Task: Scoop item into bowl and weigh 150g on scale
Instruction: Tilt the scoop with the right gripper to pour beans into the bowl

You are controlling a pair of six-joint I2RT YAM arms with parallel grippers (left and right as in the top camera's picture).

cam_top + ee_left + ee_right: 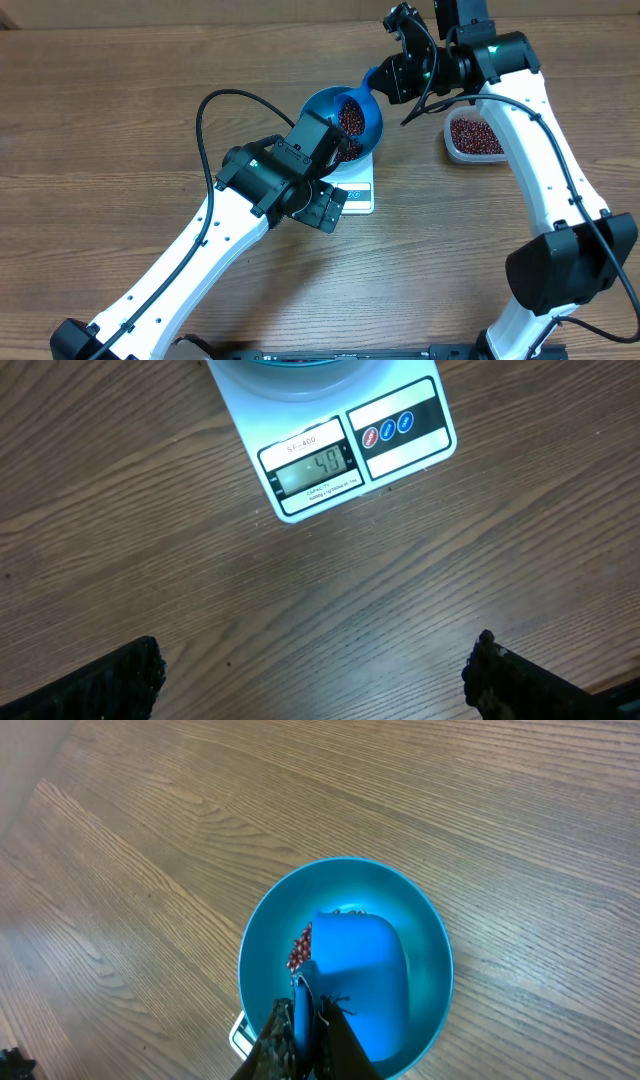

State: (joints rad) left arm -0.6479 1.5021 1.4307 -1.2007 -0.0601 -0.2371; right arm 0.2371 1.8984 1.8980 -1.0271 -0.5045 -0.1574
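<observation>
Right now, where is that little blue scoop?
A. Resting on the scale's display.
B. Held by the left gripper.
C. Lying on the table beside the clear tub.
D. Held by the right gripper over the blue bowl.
D: the right gripper is shut on the handle of the scoop, which hangs inside the rim of the bowl, with beans showing beside it.

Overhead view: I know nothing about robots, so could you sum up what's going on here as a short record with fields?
bowl: bright blue, sitting on the white scale
beans: dark red, some in the bowl
scoop: blue, over the bowl
right gripper: shut on the scoop's handle
left gripper: open, empty, above the table near the scale
tub: clear, holds more beans
</observation>
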